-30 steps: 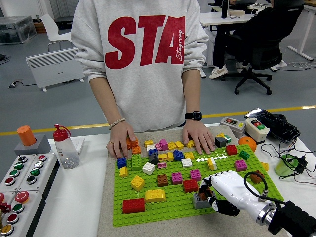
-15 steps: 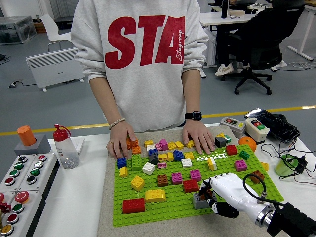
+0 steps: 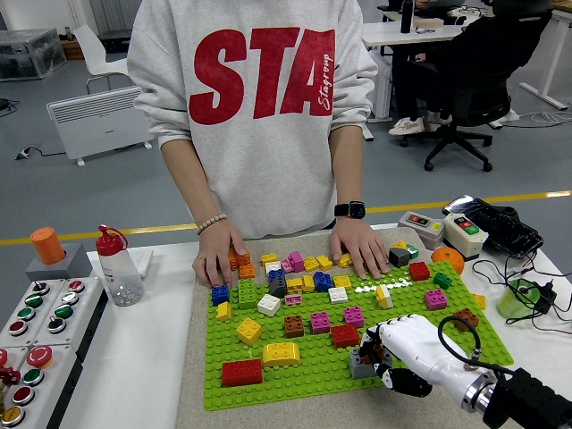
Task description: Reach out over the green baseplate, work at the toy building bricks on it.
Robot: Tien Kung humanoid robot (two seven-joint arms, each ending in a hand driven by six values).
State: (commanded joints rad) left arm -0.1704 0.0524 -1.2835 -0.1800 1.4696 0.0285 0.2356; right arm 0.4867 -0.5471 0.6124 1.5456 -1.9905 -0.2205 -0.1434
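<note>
1. Not much has changed from a second ago: the right hand (image 3: pixel 386 356) has slid a touch toward the near edge and a bit left, and it's still hunched over the grey brick (image 3: pixel 361 364). The person's hands and all the other bricks look the same.

2. Hand state: the white fingers (image 3: pixel 379 350) are curled down around the small brown brick on top of the grey one with the thumb on its near side, so we'd call it clamped on that brick. The left arm isn't in view at all.

3. Where the thing is: the brown brick sits on the grey one on the green baseplate (image 3: pixel 304 380), in the near right part, just beside the red brick (image 3: pixel 344 335) and right of the yellow brick (image 3: pixel 281 353).

4. Handling guess: small, light, rigid plastic, smooth on the sides, and stuck on by its studs. We'd pinch the two opposite side walls and tilt it off rather than pull straight up, or it could slip free.

5. The person at the far side has both hands (image 3: pixel 357 248) flat on the far edge of the plate, which should keep it from lifting.

6. Surface and room: white counter (image 3: pixel 143 357), beige mat under the plate, button boxes at the left, and an office floor with chairs behind.
</note>
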